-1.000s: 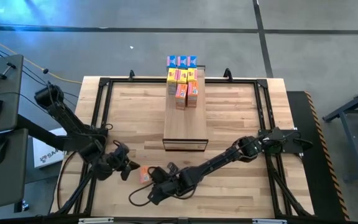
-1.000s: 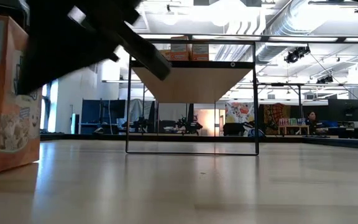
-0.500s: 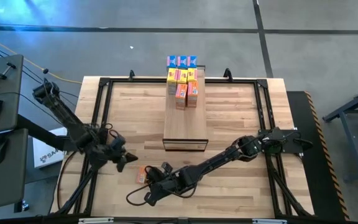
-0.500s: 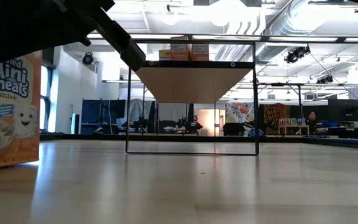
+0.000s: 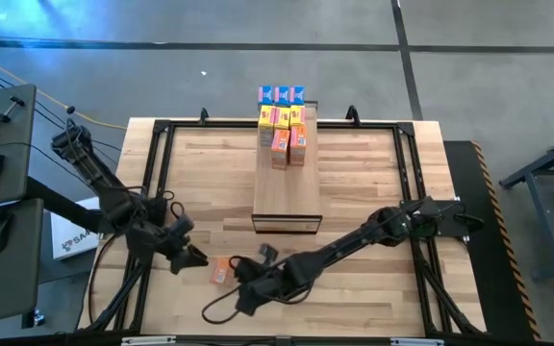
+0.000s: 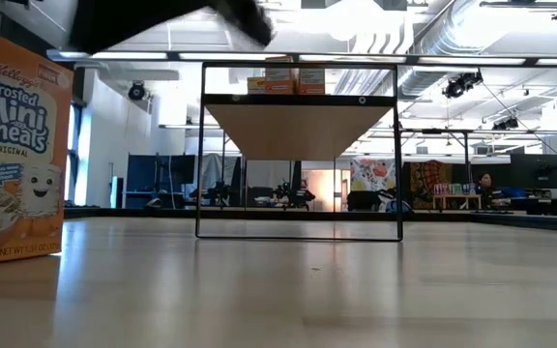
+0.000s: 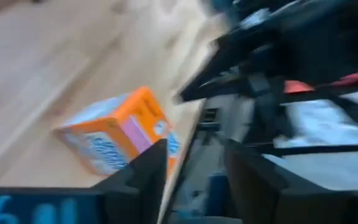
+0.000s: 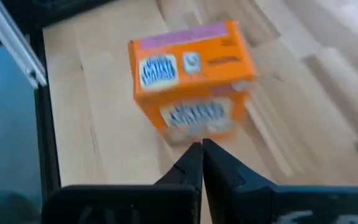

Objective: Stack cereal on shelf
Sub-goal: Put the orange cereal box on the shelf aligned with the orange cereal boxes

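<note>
**Both grippers beside a lone orange box at the table's near edge**

An orange cereal box (image 5: 220, 271) stands on the table (image 5: 373, 183), well apart from the shelf (image 5: 286, 197), where other cereal boxes (image 5: 284, 130) cluster at its far end; the left gripper (image 5: 192, 256), arm bent low, sits just left of it, fingers (image 7: 143, 171) spread and empty; the right gripper (image 5: 242, 272), arm stretched across, sits just right, fingers (image 8: 191, 163) pressed together, holding nothing.

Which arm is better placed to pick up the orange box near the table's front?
Left, probably: the left gripper is open beside the orange box; the right gripper is shut.
</note>
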